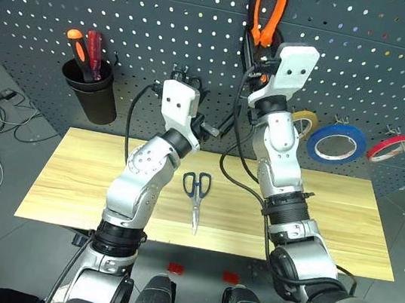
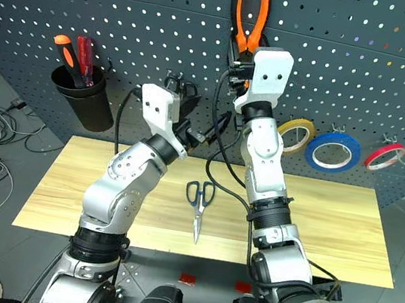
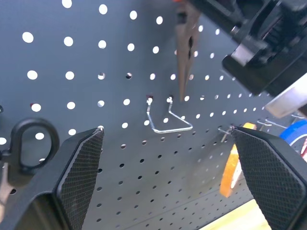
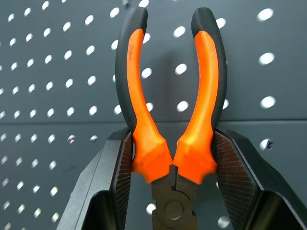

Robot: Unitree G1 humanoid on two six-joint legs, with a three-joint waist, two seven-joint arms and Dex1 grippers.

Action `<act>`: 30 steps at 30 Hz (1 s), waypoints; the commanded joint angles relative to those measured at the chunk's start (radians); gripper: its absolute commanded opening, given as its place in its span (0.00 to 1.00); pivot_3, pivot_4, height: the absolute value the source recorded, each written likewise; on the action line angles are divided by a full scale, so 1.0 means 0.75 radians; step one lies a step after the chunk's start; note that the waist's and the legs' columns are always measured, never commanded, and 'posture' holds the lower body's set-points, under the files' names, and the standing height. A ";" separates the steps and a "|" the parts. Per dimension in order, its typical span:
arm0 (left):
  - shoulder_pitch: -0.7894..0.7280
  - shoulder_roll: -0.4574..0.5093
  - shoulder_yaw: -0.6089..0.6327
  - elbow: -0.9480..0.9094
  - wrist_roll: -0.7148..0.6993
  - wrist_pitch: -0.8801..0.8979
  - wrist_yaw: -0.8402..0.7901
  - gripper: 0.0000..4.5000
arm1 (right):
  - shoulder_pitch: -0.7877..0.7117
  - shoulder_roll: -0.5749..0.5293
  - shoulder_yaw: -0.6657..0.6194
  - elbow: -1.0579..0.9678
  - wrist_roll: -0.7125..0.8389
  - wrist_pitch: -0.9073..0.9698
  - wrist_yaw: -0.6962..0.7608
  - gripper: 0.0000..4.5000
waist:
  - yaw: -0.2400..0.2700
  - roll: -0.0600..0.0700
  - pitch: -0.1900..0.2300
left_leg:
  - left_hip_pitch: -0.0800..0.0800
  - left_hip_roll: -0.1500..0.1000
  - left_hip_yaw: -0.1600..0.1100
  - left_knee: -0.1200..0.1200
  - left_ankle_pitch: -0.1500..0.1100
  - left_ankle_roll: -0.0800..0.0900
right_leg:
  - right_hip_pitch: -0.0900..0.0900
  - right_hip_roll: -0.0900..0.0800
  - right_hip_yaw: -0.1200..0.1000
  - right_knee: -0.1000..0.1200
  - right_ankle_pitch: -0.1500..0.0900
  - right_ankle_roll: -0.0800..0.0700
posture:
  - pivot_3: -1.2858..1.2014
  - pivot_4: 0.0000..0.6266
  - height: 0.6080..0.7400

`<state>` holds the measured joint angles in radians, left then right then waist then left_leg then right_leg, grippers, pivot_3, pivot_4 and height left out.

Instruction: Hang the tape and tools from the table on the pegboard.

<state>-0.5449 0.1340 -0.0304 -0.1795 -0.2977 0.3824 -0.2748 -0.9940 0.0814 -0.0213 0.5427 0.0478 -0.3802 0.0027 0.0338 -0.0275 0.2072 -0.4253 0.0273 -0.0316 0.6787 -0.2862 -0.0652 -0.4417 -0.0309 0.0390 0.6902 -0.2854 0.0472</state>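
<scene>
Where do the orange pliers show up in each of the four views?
Left eye: pliers top centre, against the pegboard.
Right eye: top centre, above the right gripper.
Left wrist: dark nose hanging at the top.
Right wrist: centre, handles clamped between the fingers.
Shared landmark: the pegboard.

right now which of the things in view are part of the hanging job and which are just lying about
Job:
- orange-handled pliers, gripped by the right gripper
- dark-blue-handled scissors on the table

Lying about:
- blue tape, on the pegboard
- yellow tape ring
- red tape ring
- black cup of orange and red screwdrivers
</scene>
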 commanded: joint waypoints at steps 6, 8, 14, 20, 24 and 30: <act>-0.021 0.042 0.018 -0.054 -0.009 0.013 -0.032 1.00 | -0.079 -0.009 -0.040 0.120 -0.034 -0.179 -0.080 0.48 | 0.009 0.000 0.001 | 0.000 0.000 0.000 0.000 0.000 0.000 | 0.000 0.000 0.001 0.001 0.000 0.000 | 0.63 0.37 1.00; -0.023 0.041 0.012 -0.044 -0.004 0.014 -0.038 1.00 | -0.065 -0.004 -0.039 0.157 -0.039 -0.203 -0.086 0.48 | 0.019 0.000 0.002 | 0.001 0.000 0.000 0.000 0.000 0.000 | 0.000 0.000 0.001 0.001 0.000 0.000 | 0.63 0.39 1.00; -0.033 0.034 0.004 -0.016 0.003 0.019 -0.049 1.00 | -0.033 0.007 -0.036 0.224 -0.052 -0.234 -0.100 0.48 | 0.032 0.001 0.008 | 0.006 0.000 0.003 0.000 -0.001 0.001 | 0.003 0.000 0.003 0.004 0.000 0.000 | 0.63 0.42 1.00; -0.062 0.024 0.000 0.025 0.005 0.015 -0.058 1.00 | -0.019 -0.001 -0.035 0.265 -0.076 -0.233 -0.127 0.48 | 0.032 0.000 0.016 | 0.009 0.000 0.004 0.000 -0.001 0.002 | 0.004 0.000 0.004 0.006 0.000 0.000 | 0.63 0.44 1.00; -0.081 0.026 0.000 0.051 0.008 0.009 -0.077 1.00 | 0.001 -0.006 -0.039 0.281 -0.081 -0.216 -0.130 0.48 | 0.031 -0.001 0.027 | 0.009 0.000 0.004 0.001 -0.001 0.002 | 0.004 0.000 0.004 0.007 0.000 0.000 | 0.63 0.46 1.00; -0.076 0.051 0.018 0.057 0.001 0.010 -0.108 1.00 | 0.046 -0.020 -0.046 0.232 -0.075 -0.194 -0.127 0.93 | 0.028 -0.001 0.037 | 0.010 0.001 0.004 0.001 -0.001 0.002 | 0.005 0.000 0.005 0.007 0.000 -0.001 | 0.62 0.46 1.00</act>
<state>-0.5941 0.1668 -0.0298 -0.1137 -0.2921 0.4064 -0.3440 -0.9570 0.0820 -0.0382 0.7613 -0.0176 -0.5336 -0.0858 0.0550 -0.0279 0.2350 -0.4176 0.0279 -0.0284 0.6793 -0.2868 -0.0635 -0.4380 -0.0308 0.0426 0.6956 -0.2857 0.0467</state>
